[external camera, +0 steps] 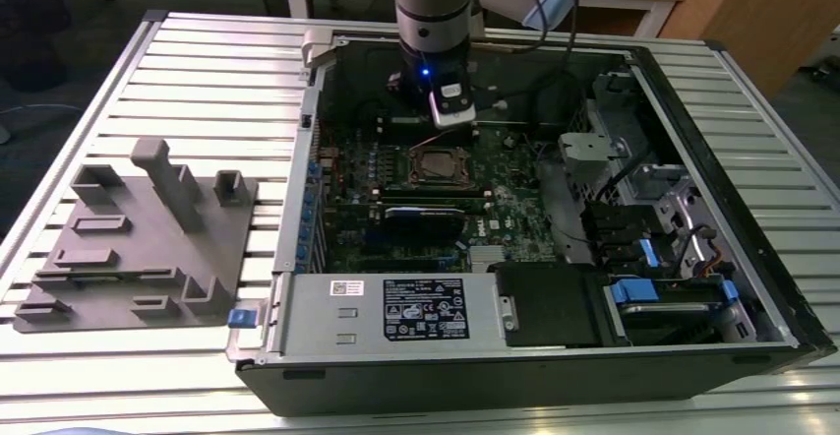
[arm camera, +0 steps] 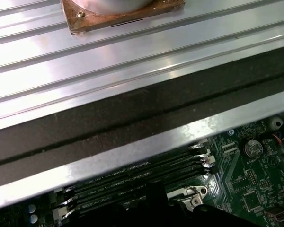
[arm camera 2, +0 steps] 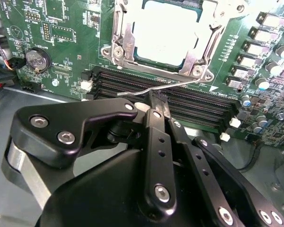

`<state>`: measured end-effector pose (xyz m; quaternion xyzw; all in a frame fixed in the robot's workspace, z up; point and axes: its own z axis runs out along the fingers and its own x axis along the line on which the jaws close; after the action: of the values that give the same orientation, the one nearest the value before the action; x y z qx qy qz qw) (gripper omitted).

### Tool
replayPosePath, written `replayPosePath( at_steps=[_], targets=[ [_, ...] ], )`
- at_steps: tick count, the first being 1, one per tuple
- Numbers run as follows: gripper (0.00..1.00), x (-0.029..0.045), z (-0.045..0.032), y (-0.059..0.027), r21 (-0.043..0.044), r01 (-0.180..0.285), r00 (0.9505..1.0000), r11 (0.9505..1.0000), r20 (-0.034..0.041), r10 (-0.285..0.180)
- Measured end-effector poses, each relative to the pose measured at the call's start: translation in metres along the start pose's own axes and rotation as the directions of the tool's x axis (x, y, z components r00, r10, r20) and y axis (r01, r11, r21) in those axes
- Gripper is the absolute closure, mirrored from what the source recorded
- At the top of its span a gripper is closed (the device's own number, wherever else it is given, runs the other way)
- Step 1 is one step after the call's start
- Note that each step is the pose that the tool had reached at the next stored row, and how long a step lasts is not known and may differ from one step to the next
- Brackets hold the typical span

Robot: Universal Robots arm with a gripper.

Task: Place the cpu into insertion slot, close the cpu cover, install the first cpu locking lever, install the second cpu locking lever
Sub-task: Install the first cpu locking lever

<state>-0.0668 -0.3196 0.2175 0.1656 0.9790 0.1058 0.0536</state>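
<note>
The cpu (arm camera 2: 165,33) sits in the insertion slot (external camera: 416,167), and the cpu cover (arm camera 2: 122,42) looks folded down around it. Just beside the slot, over the memory slots (arm camera 2: 194,101), the pincer (arm camera 2: 155,101) is clenched, its tips against the thin locking lever (arm camera 2: 177,84). I can't tell whether it grips the wire or only presses it. I'd judge lever work is in hand, calling for a steady, slip-free push. The second wrist view gives this contact. The exterior view gives the computer case (external camera: 525,356) on the desk (external camera: 197,71) around the slot.
</note>
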Motion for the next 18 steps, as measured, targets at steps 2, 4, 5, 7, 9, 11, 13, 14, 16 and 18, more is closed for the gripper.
replayPosePath(
  at_steps=[2, 4, 5, 7, 9, 11, 13, 14, 16, 18],
  targets=[
    [0.89, 0.0001, 0.0016, -0.0004, -0.0001, 0.000, 1.0000, 1.0000, 0.0000, 0.000],
    [0.89, 0.0002, 0.0026, -0.0006, -0.0001, 0.000, 1.0000, 1.0000, 0.0000, 0.000],
    [0.89, 0.0002, 0.0027, -0.0007, 0.0002, 0.000, 1.0000, 1.0000, -0.0001, 0.000],
    [0.89, 0.0002, 0.0030, -0.0007, 0.0002, 0.000, 1.0000, 1.0000, -0.0001, 0.000],
    [0.89, 0.0000, 0.0032, -0.0007, 0.0001, 0.000, 1.0000, 1.0000, 0.0000, 0.000],
    [0.89, -0.0009, 0.0034, -0.0004, 0.0002, 0.000, 1.0000, 1.0000, 0.0002, 0.000],
    [0.89, -0.0019, 0.0035, -0.0001, 0.0005, 0.000, 1.0000, 1.0000, 0.0002, 0.000],
    [0.89, -0.0022, 0.0035, 0.0000, 0.0006, 0.000, 1.0000, 1.0000, 0.0001, 0.000],
    [0.89, -0.0022, 0.0035, 0.0001, 0.0007, 0.000, 1.0000, 1.0000, 0.0002, 0.000],
    [0.89, -0.0023, 0.0035, 0.0001, 0.0006, 0.000, 1.0000, 1.0000, 0.0002, 0.000]
  ],
)
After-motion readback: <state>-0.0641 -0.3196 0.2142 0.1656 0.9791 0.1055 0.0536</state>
